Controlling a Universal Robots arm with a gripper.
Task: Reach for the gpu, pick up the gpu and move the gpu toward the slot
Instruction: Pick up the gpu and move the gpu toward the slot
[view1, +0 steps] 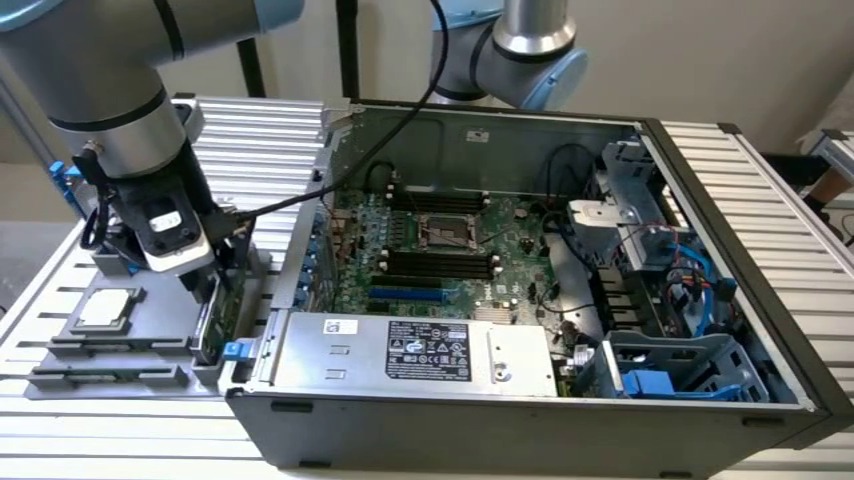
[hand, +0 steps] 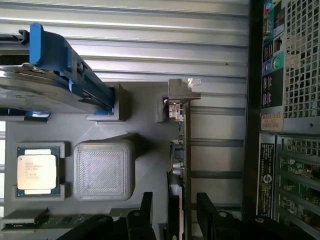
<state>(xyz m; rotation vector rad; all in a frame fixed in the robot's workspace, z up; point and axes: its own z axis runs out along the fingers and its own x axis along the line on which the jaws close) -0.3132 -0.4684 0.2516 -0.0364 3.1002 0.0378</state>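
Observation:
The gpu (hand: 183, 145) stands on edge in a grey holder tray (hand: 145, 125), a thin green card with its silver bracket (hand: 183, 89) at the far end. In the exterior view the gpu (view1: 216, 325) is to the left of the computer case. My gripper (hand: 176, 216) is open and low over the card, one black finger (hand: 146, 207) on each side, with a gap between each finger and the card. The exterior view has the gripper (view1: 207, 292) right above the tray. The blue slot (view1: 407, 295) lies on the motherboard inside the case.
A silver hard drive with blue rails (hand: 55, 75) and a square processor chip (hand: 36, 171) share the tray, beside a grey square block (hand: 104, 169). The open computer case (view1: 534, 400) stands close to the exterior view's right of the tray, its power supply (view1: 414, 350) at the front.

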